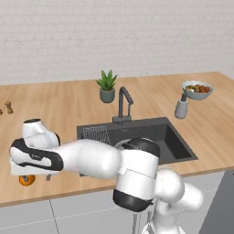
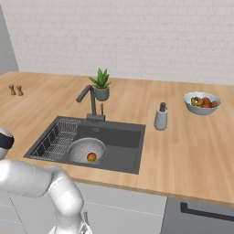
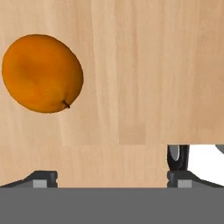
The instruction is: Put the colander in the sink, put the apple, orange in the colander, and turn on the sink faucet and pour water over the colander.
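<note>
Fingers (image 3: 111, 177) spread wide, nothing between them, hovering low over the wooden tabletop (image 1: 64, 107) left of the sink (image 2: 119, 141). Orange (image 3: 42, 73) lying on the tabletop, up and to the left in the hand view, clear of both fingertips; seen in the left base view (image 1: 26, 180) just under the hand, near the front edge. Colander (image 2: 87, 151) seated in the sink beside the wire rack (image 2: 57, 139). Apple (image 2: 91, 157) resting inside the colander. Sink faucet (image 2: 90, 104) upright behind the basin, spout angled left.
</note>
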